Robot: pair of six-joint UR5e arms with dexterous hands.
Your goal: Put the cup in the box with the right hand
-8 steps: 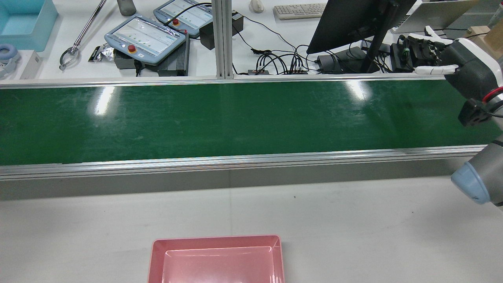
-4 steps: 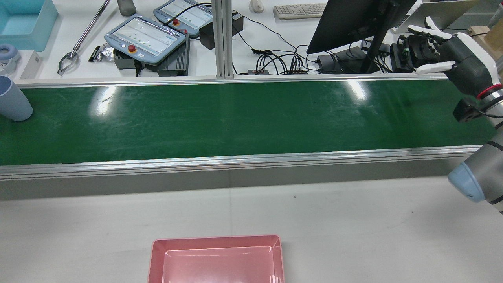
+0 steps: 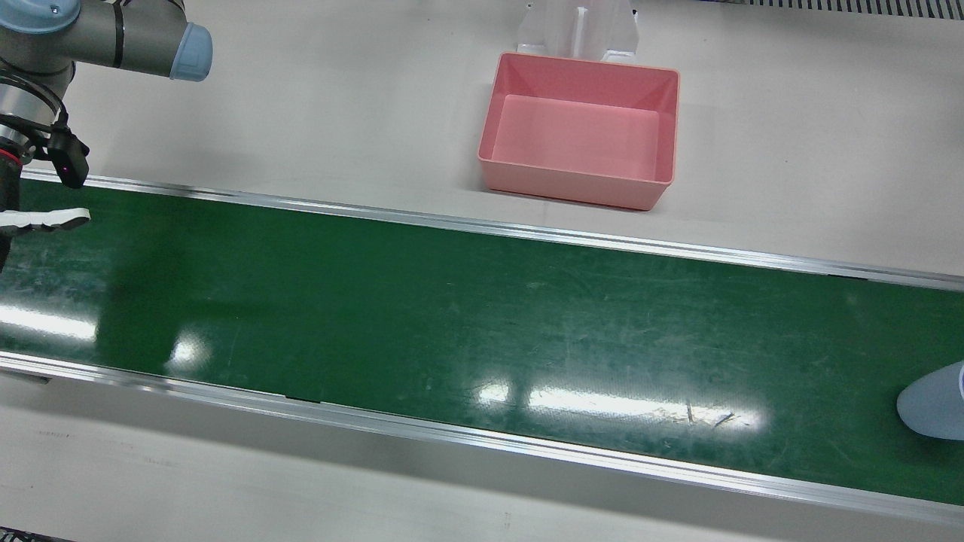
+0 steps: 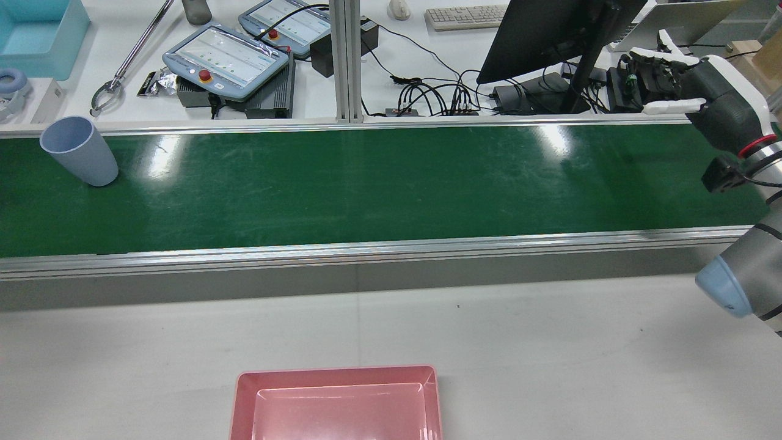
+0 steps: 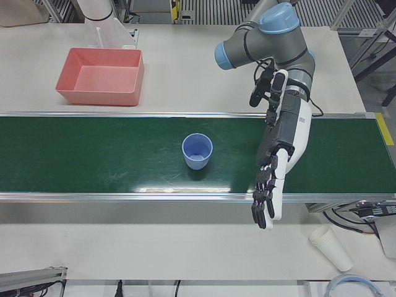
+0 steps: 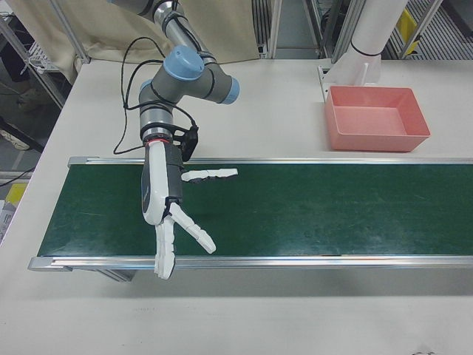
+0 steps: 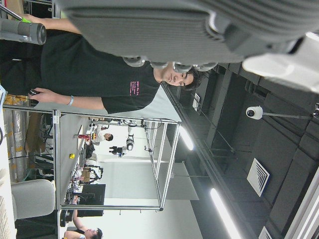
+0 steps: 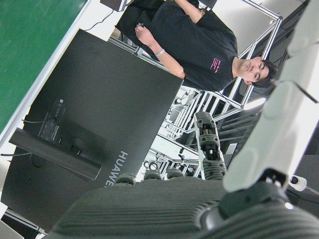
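A pale blue cup stands upright on the green belt at its left end in the rear view; it also shows in the front view and the left-front view. The empty pink box sits on the white table; it also shows in the front view. My right hand is open with fingers spread, over the belt's opposite end, far from the cup. My left hand is open and empty, hanging over the belt beside the cup, apart from it.
A monitor, two teach pendants, cables and a keyboard lie beyond the belt's far rail. A blue bin stands at the far left. Stacked paper cups lie on the table by the left arm.
The cup has come in from the rear view's left edge and moved right along the belt. My right hand has shifted slightly, still open.
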